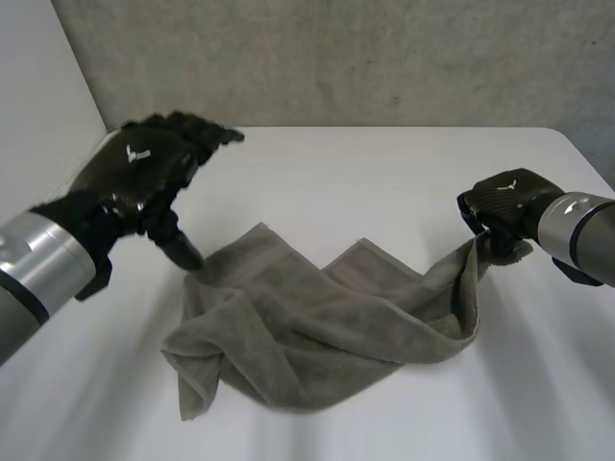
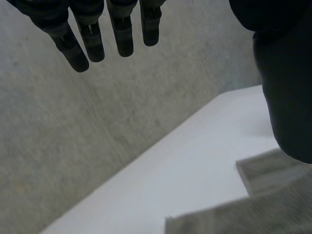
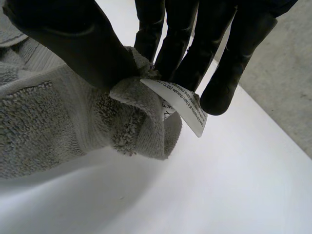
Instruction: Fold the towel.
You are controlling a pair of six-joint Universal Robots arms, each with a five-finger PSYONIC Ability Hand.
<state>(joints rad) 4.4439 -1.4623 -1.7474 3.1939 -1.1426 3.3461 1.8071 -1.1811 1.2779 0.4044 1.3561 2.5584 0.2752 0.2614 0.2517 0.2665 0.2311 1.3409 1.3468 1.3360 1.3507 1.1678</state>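
A grey towel (image 1: 307, 331) lies crumpled in the middle of the white table (image 1: 384, 173). My right hand (image 1: 504, 206) lifts its right corner a little off the table. In the right wrist view the thumb and fingers (image 3: 175, 44) pinch that corner of the towel (image 3: 58, 112), and a white care label (image 3: 183, 105) sticks out at the fingertips. My left hand (image 1: 144, 163) hovers above the towel's left far corner with its fingers straight and spread and its thumb pointing down near the cloth. In the left wrist view the fingers (image 2: 92, 39) hold nothing, and the towel's edges (image 2: 273, 170) lie below the thumb.
A grey wall (image 1: 365, 58) stands behind the table's far edge. The table's right far corner (image 1: 567, 139) lies just beyond my right hand. Bare tabletop (image 1: 384, 192) stretches between the towel and the wall.
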